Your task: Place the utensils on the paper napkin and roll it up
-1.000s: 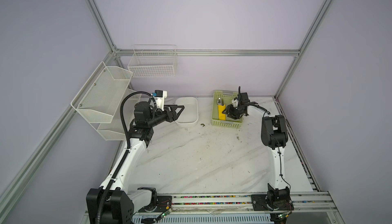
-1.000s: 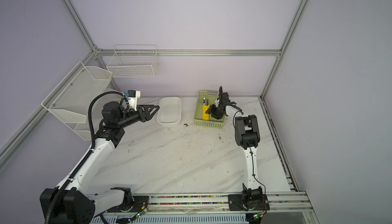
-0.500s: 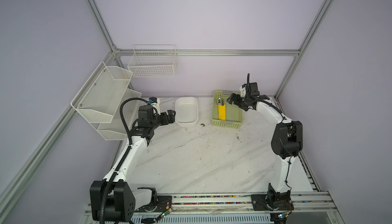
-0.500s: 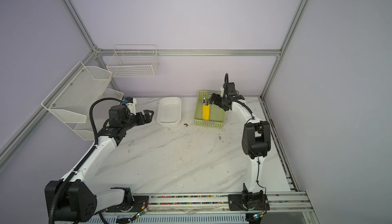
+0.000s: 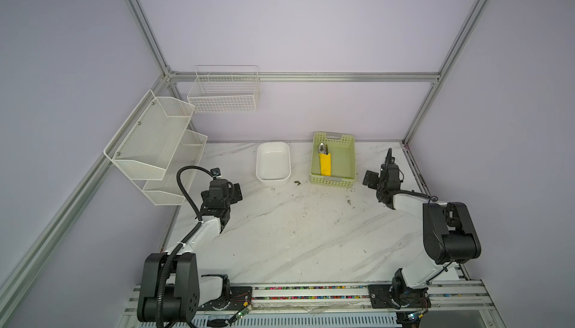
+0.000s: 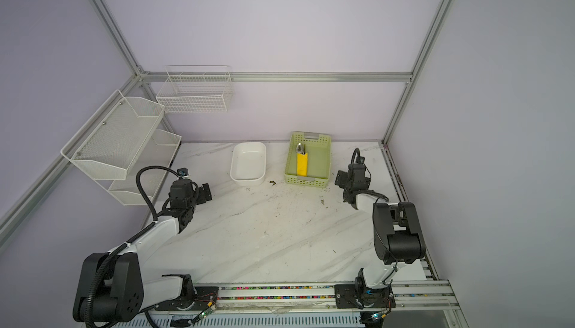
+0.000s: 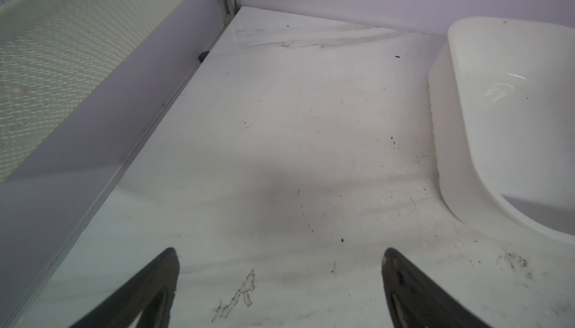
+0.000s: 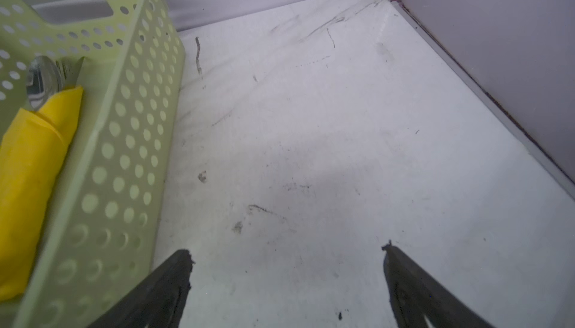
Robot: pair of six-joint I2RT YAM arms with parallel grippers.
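The task looks finished, or all but. The thin bright yellow paper napkin (image 5: 325, 164) is wound into a snug tube around the silver metal utensils (image 8: 42, 80), and nothing loose lies on the white marbled tabletop (image 5: 295, 223). The bundle lies flat inside the pale green perforated plastic basket (image 5: 350, 158), along its nine o'clock wall. The basket sits at about one o'clock from the table's middle.

Only a spoon bowl and what look like fork tines poke out of the roll's far end, and the handles are hidden. A diagonal fold shows there, and the wrap looks tight.

The left gripper (image 7: 280, 255), at nine o'clock, and the right gripper (image 8: 286, 251), at three o'clock just beside the basket, both have their jaws spread wide and hold nothing. At most, parking the arms is what remains.
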